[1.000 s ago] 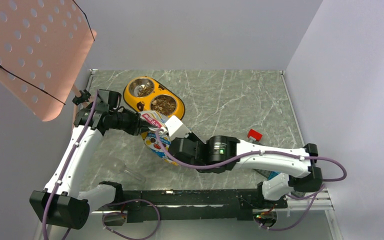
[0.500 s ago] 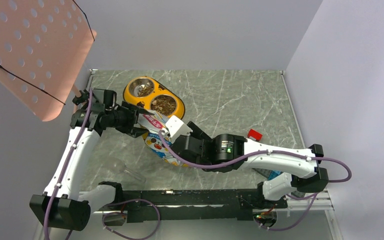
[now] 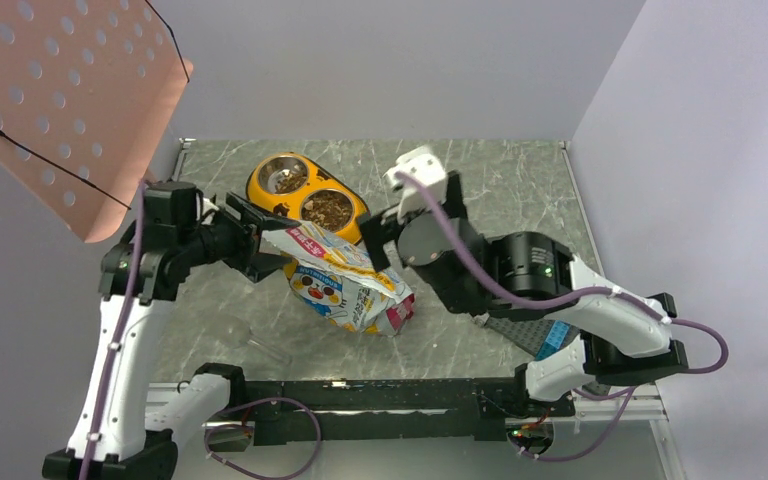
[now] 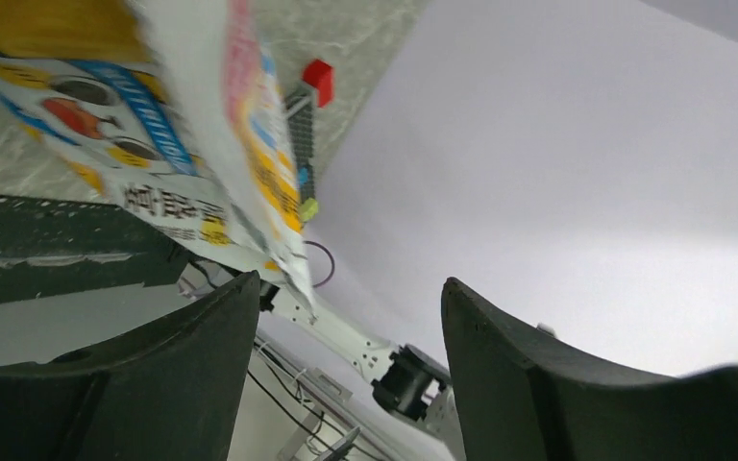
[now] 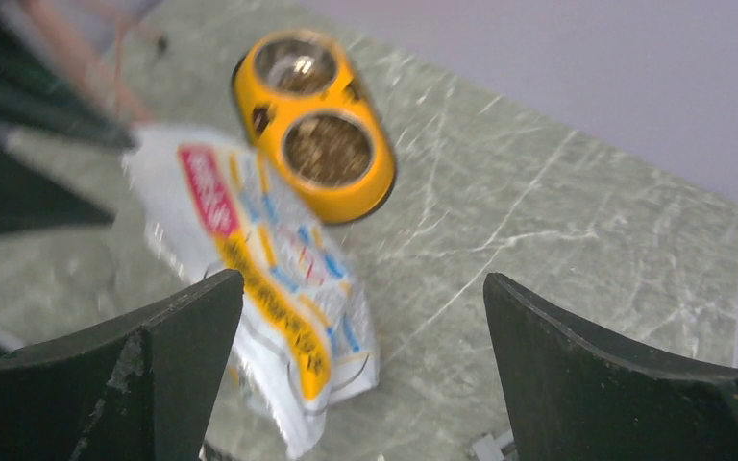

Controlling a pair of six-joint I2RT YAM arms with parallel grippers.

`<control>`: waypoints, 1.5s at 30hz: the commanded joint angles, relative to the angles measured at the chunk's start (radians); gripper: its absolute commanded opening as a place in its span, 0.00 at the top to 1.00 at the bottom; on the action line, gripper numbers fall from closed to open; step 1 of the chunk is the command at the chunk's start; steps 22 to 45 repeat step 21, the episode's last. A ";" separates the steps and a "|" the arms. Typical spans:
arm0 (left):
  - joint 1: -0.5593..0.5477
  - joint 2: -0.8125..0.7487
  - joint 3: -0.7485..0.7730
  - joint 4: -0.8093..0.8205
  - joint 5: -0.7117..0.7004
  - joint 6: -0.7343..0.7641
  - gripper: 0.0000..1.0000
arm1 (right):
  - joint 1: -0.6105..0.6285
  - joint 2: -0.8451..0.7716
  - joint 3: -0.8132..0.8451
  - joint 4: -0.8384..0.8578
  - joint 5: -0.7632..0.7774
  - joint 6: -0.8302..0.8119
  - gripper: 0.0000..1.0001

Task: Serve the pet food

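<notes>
My left pincer point(image 4: 351, 288) and right pincer point(image 5: 363, 280) both gape open, empty. There's small brown kibble point(image 3: 327, 209) in the yellow double bowl with steel cups point(image 3: 258, 190). The glossy white, pink and yellow cat-print bag point(image 3: 345, 285) lies on the grey marbled tabletop point(image 3: 480, 190) just beside it. Pouring looks done, so next I'd back off without snagging the bag.

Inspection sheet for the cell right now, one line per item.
Surface: grey marble table.
Job's things: bag lying beside bowl; kibble in both cups.
Clutter: red block; clear scoop near left base.
Grippers: left gripper open, at bag's end; right gripper open, above bag.
Cables: purple cables along both arms.
Surroundings: pink perforated panel; plain walls.
</notes>
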 commanded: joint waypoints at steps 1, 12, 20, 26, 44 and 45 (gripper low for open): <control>-0.003 -0.024 0.178 0.075 0.053 0.095 0.27 | -0.008 0.045 0.202 -0.084 0.356 0.086 0.00; -0.003 0.148 0.819 0.135 -0.143 0.434 0.09 | -0.022 -0.053 -0.199 2.279 0.644 -1.807 0.00; -0.003 0.096 0.783 0.240 -0.198 0.578 0.01 | -0.025 -0.071 -0.251 2.066 0.705 -1.623 0.00; -0.003 0.102 0.789 0.230 -0.197 0.589 0.01 | -0.025 -0.077 -0.266 2.073 0.711 -1.620 0.00; -0.003 0.102 0.789 0.230 -0.197 0.589 0.01 | -0.025 -0.077 -0.266 2.073 0.711 -1.620 0.00; -0.003 0.102 0.789 0.230 -0.197 0.589 0.01 | -0.025 -0.077 -0.266 2.073 0.711 -1.620 0.00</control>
